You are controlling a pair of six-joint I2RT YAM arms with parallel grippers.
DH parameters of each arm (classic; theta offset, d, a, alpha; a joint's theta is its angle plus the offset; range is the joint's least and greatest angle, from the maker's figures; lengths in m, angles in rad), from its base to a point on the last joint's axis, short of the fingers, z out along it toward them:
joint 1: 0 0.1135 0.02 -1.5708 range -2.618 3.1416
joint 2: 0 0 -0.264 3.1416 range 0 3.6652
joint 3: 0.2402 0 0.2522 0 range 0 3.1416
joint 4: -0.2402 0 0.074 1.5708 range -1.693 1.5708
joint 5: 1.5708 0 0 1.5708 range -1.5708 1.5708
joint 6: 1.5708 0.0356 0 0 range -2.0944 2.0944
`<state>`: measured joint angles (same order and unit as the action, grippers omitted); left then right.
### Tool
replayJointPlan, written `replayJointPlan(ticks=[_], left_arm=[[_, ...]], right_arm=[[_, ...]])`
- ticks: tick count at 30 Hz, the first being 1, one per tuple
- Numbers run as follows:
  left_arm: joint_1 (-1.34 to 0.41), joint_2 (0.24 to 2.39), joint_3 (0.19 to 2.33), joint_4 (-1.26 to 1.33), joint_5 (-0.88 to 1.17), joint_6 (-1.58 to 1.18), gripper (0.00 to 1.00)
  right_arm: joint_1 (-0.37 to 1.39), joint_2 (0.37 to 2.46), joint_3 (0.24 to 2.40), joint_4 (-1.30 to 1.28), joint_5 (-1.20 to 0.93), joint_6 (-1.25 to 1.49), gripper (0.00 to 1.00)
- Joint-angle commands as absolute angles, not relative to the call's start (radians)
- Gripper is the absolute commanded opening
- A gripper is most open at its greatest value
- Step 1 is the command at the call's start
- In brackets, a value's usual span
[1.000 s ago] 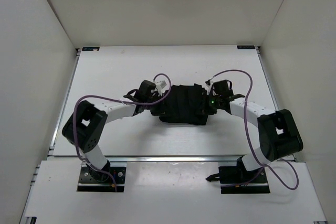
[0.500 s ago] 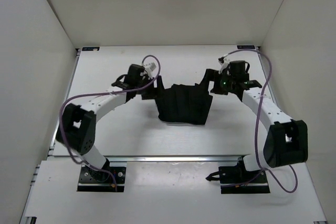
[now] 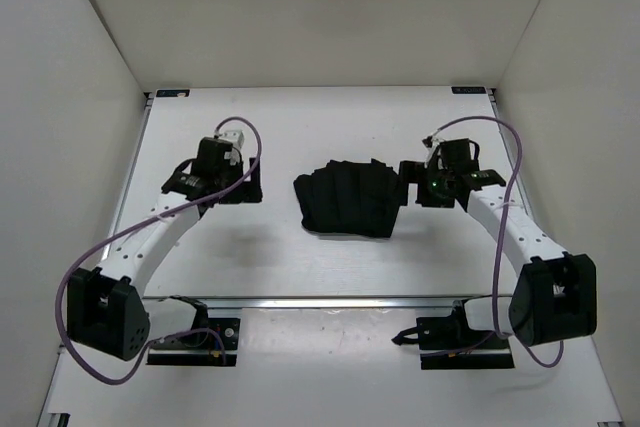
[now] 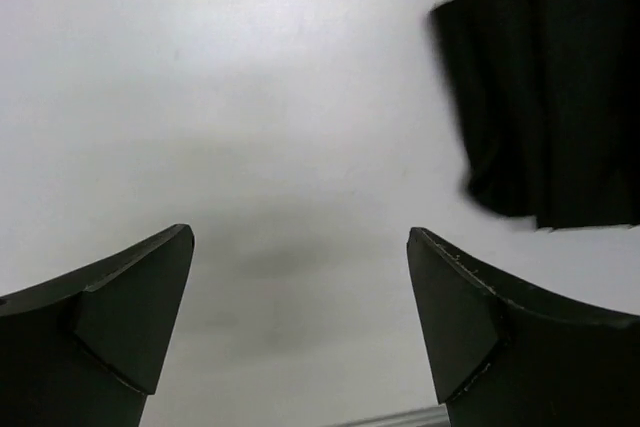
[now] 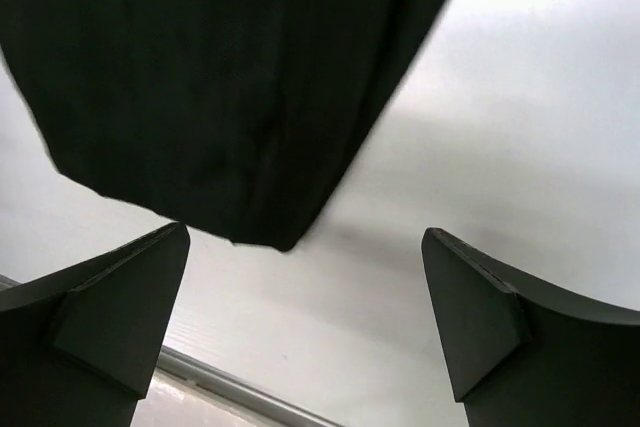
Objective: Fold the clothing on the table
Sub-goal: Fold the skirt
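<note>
The clothing [image 3: 349,199] is a black pleated bundle lying in a compact heap at the middle of the white table [image 3: 300,127]. My left gripper [image 3: 244,187] hovers to its left, open and empty, a clear gap away. In the left wrist view the left gripper [image 4: 300,239] shows bare table between its fingers, with the clothing [image 4: 548,97] at the upper right. My right gripper [image 3: 409,183] sits just off the heap's right edge, open. In the right wrist view the right gripper [image 5: 305,235] holds nothing, and the clothing [image 5: 215,77] fills the upper left.
White wall panels [image 3: 70,147] enclose the table on the left, back and right. A metal rail [image 3: 330,300] runs along the near table edge, seen also as a rail [image 5: 230,383] in the right wrist view. Purple cables loop off both arms.
Both grippers went from shut to open and let go of the clothing. The left arm swung away to the left, the right drew back slightly right. The clothing stayed in a folded heap.
</note>
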<state>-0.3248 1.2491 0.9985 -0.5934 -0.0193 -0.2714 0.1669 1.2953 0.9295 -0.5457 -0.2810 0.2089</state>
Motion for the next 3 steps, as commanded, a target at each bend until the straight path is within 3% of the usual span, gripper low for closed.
replayJointPlan(ticks=[1,3], left_arm=[[-0.325,1.160,0.921,-0.667,-0.066,-0.256,0.99],[-0.327,1.149,0.905,-0.672,-0.057,-0.261,0.99]], right_arm=[[0.147,1.235,0.891,-0.560,-0.256,0.216,0.99],[0.141,1.230,0.881,-0.567,-0.255,0.228,0.99]])
